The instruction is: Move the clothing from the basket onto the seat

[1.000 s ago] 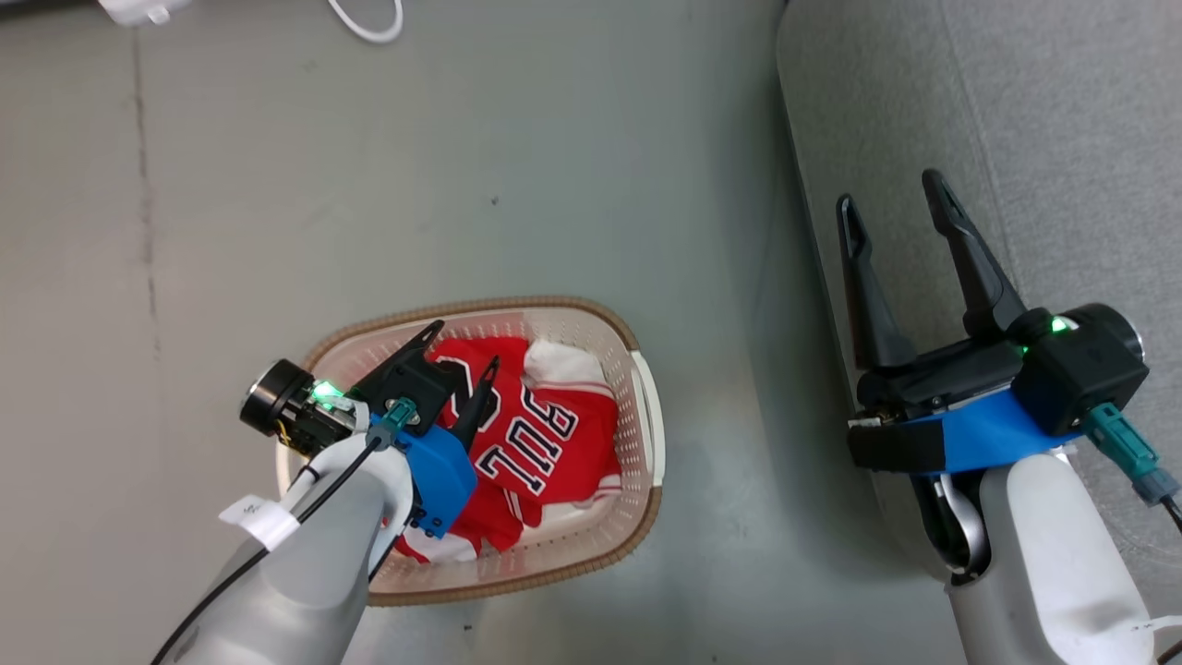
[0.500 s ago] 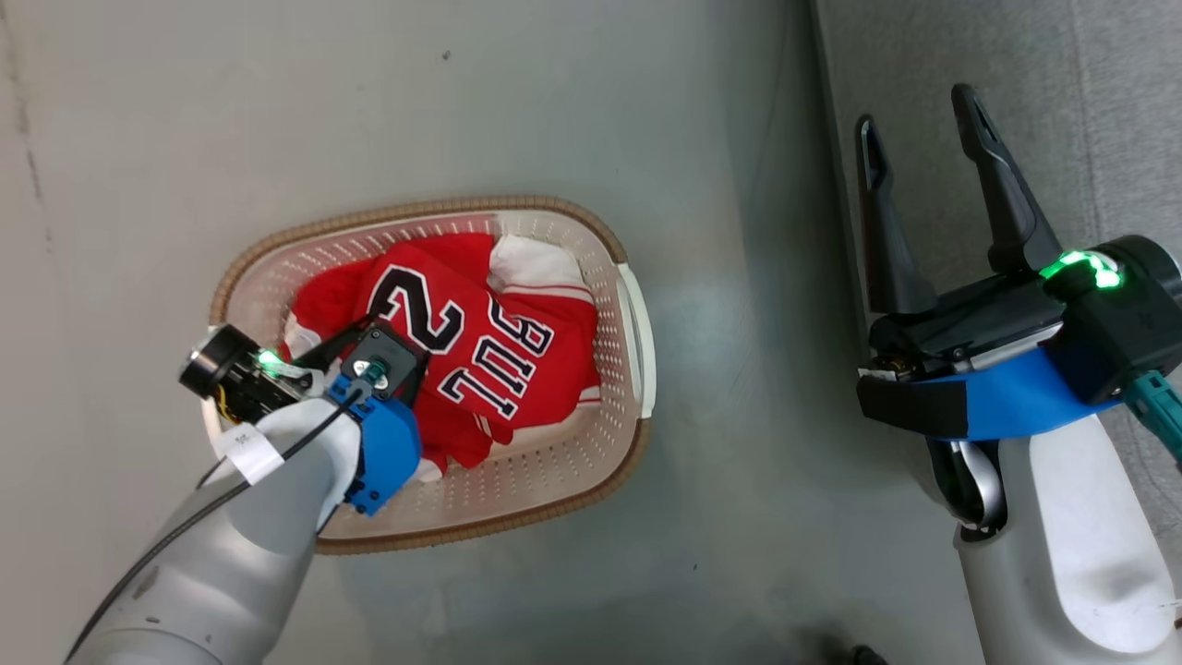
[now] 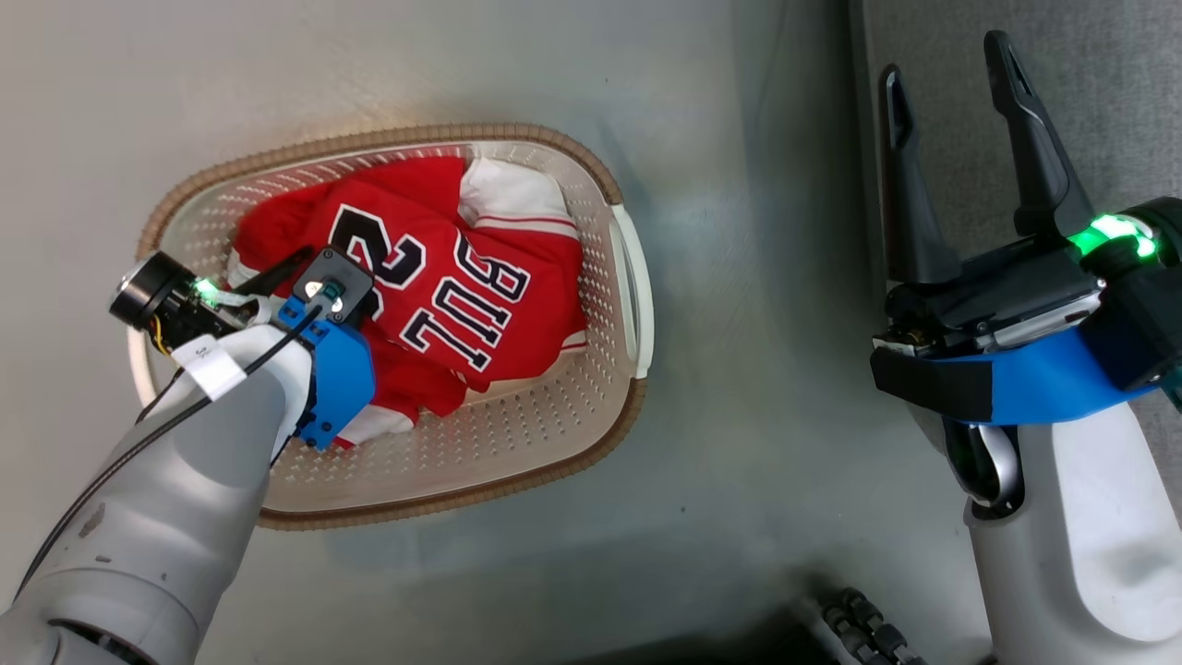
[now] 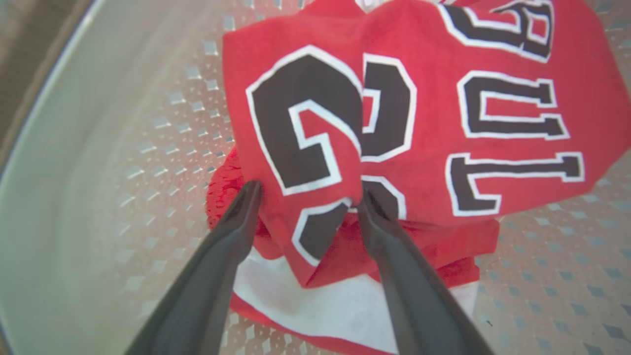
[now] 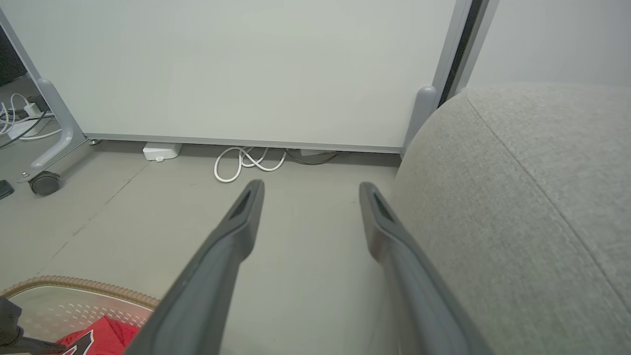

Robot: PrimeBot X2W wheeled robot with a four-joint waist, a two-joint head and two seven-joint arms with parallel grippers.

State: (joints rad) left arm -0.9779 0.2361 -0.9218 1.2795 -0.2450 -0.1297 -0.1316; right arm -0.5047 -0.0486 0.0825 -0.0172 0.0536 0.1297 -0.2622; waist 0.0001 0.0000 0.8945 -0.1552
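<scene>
With left gripper (image 4: pixel 309 190) jaws apart straddling a jersey (image 4: pixel 394 123) fold in basket (image 3: pixel 637 314), sink tips deeper, pinch the fold, lift it clear before swinging to seat (image 3: pixel 1127 74); right gripper (image 3: pixel 944 57) spread, empty.

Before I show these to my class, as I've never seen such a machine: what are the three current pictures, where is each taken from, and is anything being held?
It is a two-armed wheeled robot. The head picture looks down from its head: the pale left arm reaches into a cream perforated plastic basket on the grey floor, where a red jersey with black-and-white numerals lies over a second red-and-white garment. The right arm hangs by the grey fabric sofa. The other two pictures come from cameras on each wrist, looking along that arm's two dark fingers. The left jaws stand open, astride a fold of the jersey, not yet closed on it. The right jaws stand open in the air, holding nothing.
</scene>
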